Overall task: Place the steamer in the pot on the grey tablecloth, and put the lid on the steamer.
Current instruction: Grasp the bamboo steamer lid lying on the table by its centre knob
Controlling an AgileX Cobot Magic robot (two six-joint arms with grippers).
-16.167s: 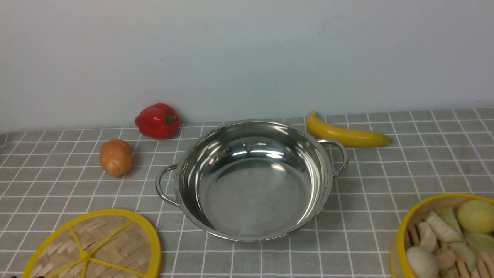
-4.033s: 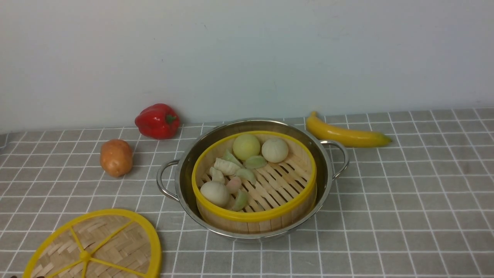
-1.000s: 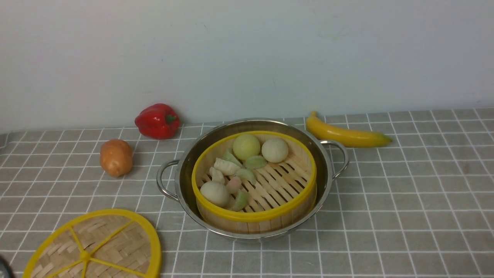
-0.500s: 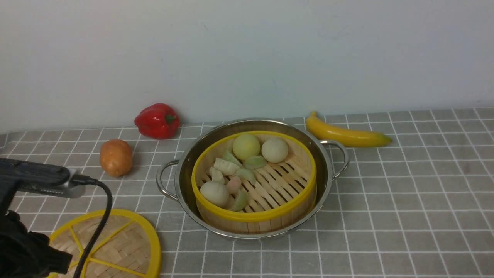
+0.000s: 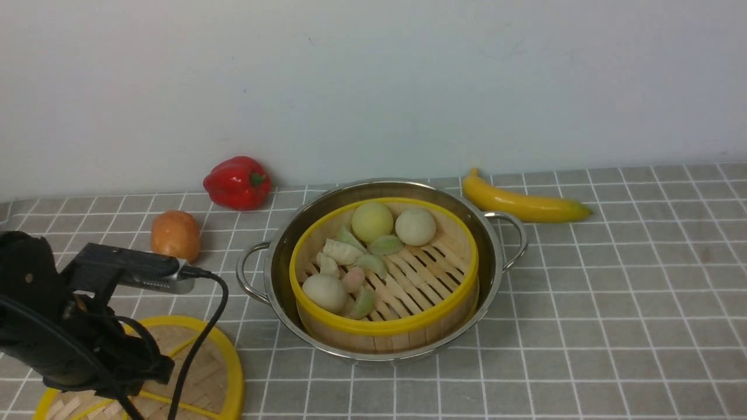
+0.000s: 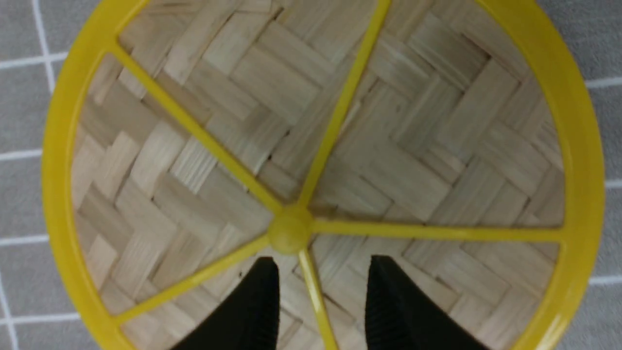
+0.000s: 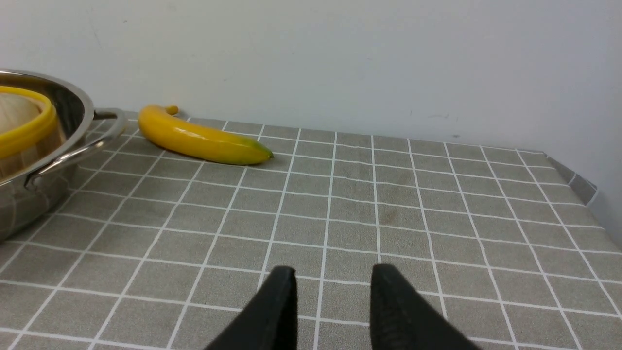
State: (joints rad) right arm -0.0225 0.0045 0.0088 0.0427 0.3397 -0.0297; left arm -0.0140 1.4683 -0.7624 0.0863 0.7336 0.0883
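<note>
Front cam: 1 steamer in 1 pot, 1 lid.

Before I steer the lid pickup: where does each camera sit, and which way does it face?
Front: between the arms, facing forward over pot and lid; left arm shows.
Left wrist: above the lid, facing down; left hand shows.
Right wrist: low, facing across the cloth; right hand shows.
Front and right wrist share pot and banana.

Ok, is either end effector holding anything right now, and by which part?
Nothing is held: the left end effector is open above the lid, and the right end effector is open too.
</note>
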